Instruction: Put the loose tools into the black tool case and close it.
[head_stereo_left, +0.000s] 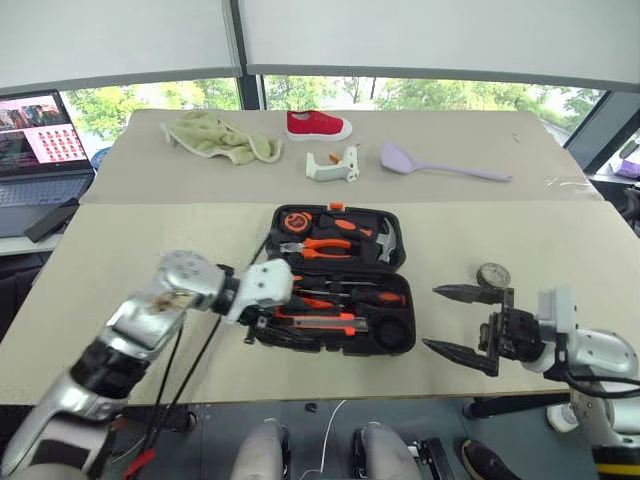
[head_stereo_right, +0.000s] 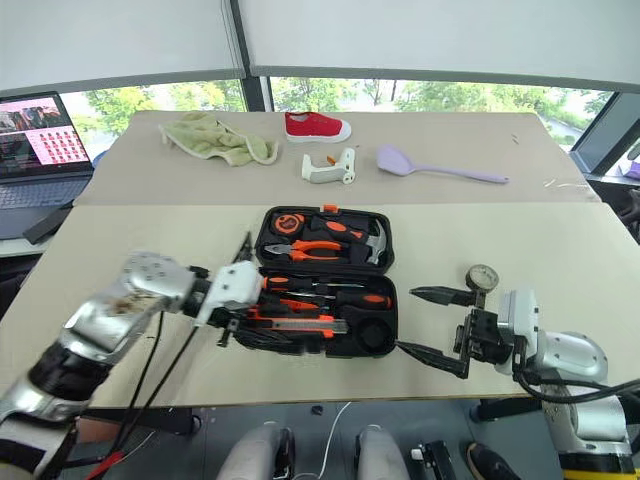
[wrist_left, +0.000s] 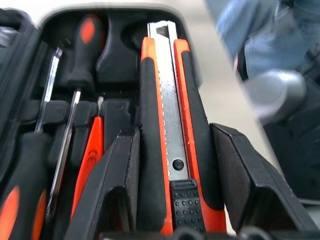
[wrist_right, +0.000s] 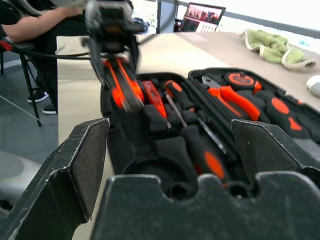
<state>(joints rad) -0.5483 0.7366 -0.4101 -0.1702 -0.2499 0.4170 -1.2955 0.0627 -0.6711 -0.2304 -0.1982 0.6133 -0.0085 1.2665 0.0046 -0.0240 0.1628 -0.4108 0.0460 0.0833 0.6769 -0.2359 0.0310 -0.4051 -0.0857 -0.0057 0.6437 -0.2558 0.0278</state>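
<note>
The black tool case (head_stereo_left: 402, 262) lies open in the middle of the near table. My left gripper (head_stereo_left: 262, 318) sits at its near-left corner, shut on the orange-black utility knife (wrist_left: 165, 125), which stretches along the case's front row (head_stereo_left: 320, 321). Its black fingers (wrist_left: 115, 180) press both sides of the handle. Two black-and-orange screwdrivers (wrist_left: 85, 45) and the slim orange tester screwdriver (wrist_left: 90, 155) rest in slots beside the knife. My right gripper (head_stereo_left: 432, 318) hovers open just right of the case, pointing at it, nothing between its fingers.
Orange-handled pliers (head_stereo_left: 322, 246) and a hammer (head_stereo_left: 385, 240) fill the case's far half. On the far table lie a lilac spatula (head_stereo_left: 440, 165), red shoe (head_stereo_left: 318, 125), green cloth (head_stereo_left: 222, 136) and white holder (head_stereo_left: 333, 165). A laptop (head_stereo_left: 38, 140) stands far left. A person (wrist_right: 35, 25) sits nearby.
</note>
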